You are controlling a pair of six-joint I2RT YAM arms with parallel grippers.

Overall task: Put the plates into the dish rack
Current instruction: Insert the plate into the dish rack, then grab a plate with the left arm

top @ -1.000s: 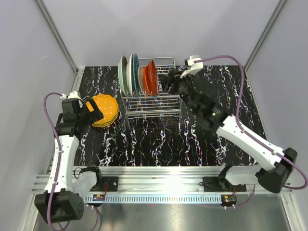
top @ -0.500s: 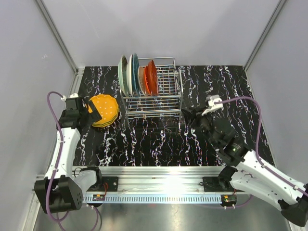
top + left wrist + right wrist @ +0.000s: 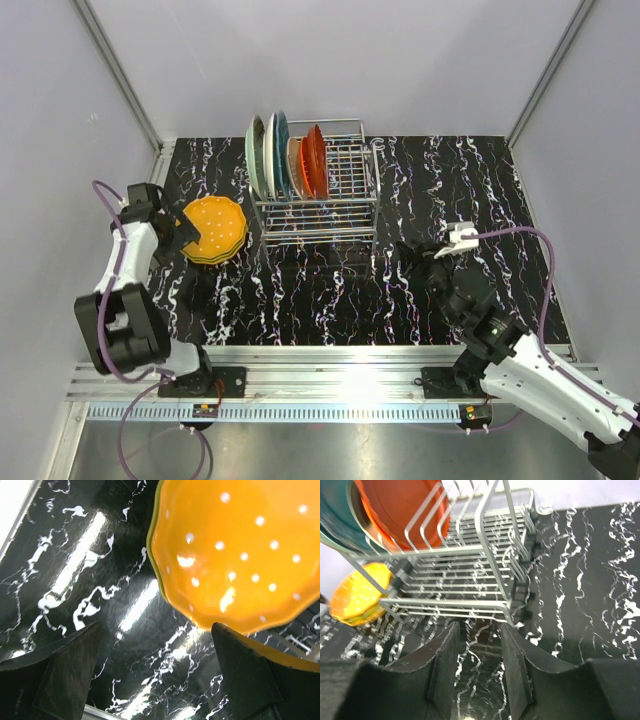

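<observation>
1. Off the front right corner of the dish rack (image 3: 335, 215), the right gripper (image 3: 407, 250) has backed off toward the near edge of the table (image 3: 300, 290), arm folded low; jaws part-open, nothing held
2. Several plates (image 3: 285, 158) stand in the rack's left slots, so that drop looks finished
3. By the table's left edge the orange plate (image 3: 215, 228) tops a small stack, not yet loaded
4. Beside it the left gripper (image 3: 183, 235) has edged in, forearm angled across, jaws spread wide, rim just ahead of the fingers (image 3: 70, 675), ungripped; likely next pick
</observation>
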